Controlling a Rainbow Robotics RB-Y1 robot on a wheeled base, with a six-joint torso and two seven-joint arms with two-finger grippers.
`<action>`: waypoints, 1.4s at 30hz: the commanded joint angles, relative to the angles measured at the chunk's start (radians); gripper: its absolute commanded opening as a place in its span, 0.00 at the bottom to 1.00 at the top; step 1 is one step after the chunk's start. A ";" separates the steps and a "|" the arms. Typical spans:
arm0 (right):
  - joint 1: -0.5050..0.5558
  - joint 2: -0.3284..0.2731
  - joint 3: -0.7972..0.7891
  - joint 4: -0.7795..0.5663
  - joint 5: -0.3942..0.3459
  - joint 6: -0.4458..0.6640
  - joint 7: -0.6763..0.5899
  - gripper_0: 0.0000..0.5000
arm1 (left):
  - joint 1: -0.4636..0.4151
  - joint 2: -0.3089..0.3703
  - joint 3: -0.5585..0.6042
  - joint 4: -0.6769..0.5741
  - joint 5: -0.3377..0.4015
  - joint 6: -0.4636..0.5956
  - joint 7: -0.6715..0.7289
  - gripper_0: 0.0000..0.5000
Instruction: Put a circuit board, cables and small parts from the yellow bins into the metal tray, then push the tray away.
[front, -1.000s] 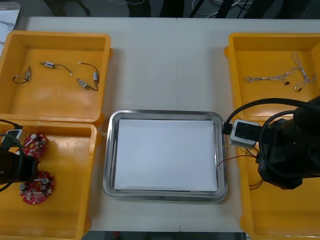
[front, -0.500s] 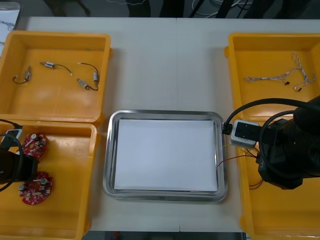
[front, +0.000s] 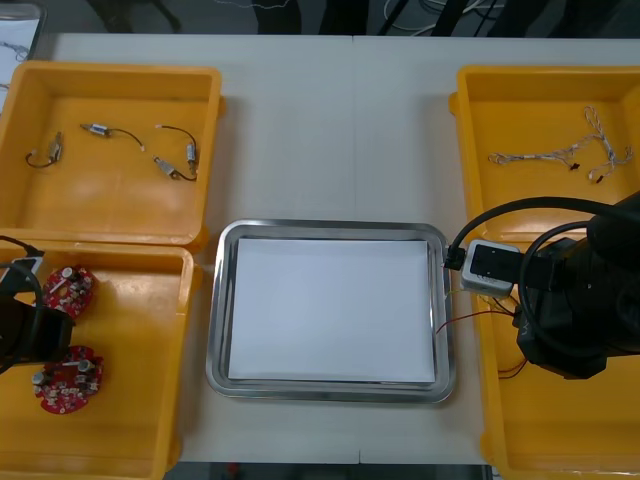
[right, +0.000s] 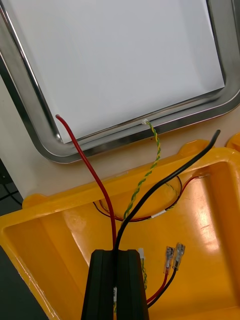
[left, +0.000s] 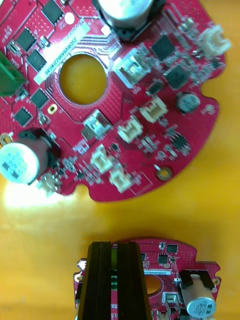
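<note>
From where I stand, both arms are at the picking-up step, and the metal tray (front: 222, 300) in the middle of the counter (front: 330, 130) has nothing on its white inside.

The left end effector (left: 114, 245) is down in the near-left yellow bin (front: 140, 400). Its black fingers are drawn almost together, pinching the edge of the nearer circuit board (front: 67, 378). A second circuit board (front: 70, 288) lies just beyond it on the bin floor, apart from the held one.

The right end effector (right: 119, 252) hangs raised over the near-right yellow bin (right: 60, 235), with its fingers pressed close on a bundle of cables. A red wire (right: 92, 170), a twisted yellow strand (right: 147, 172) and a black cable (right: 165, 182) rise out of the pinch. The red and yellow tips already reach across the bin wall to the tray's rim, and another bundle loops loosely on the bin floor.

The small metal parts (front: 110, 135) in the far-left bin and the pale twisted cables (front: 570, 150) in the far-right bin look untouched, so I'd say the task is in its early stage.

Next, the left arm needs a straight lift high enough to clear its bin wall. Each arm then has to carry its load inward over the tray and open only once the load is above the white sheet. The cables will want care, as I reckon the trailing ends could snag on the bin's lip or drape over the tray's edge.
</note>
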 joint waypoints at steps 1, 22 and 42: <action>-0.026 -0.027 0.009 -0.006 0.000 0.010 -0.033 0.00 | -0.021 -0.008 0.084 -0.060 0.039 0.060 -0.065 0.00; -0.026 -0.027 0.009 -0.006 0.000 0.010 -0.043 0.00 | -0.241 -0.008 0.126 -0.165 0.105 0.359 0.007 0.00; -0.026 -0.025 0.009 -0.006 0.000 0.010 -0.047 0.00 | -0.583 -0.063 -0.177 -0.247 0.109 0.442 0.345 0.00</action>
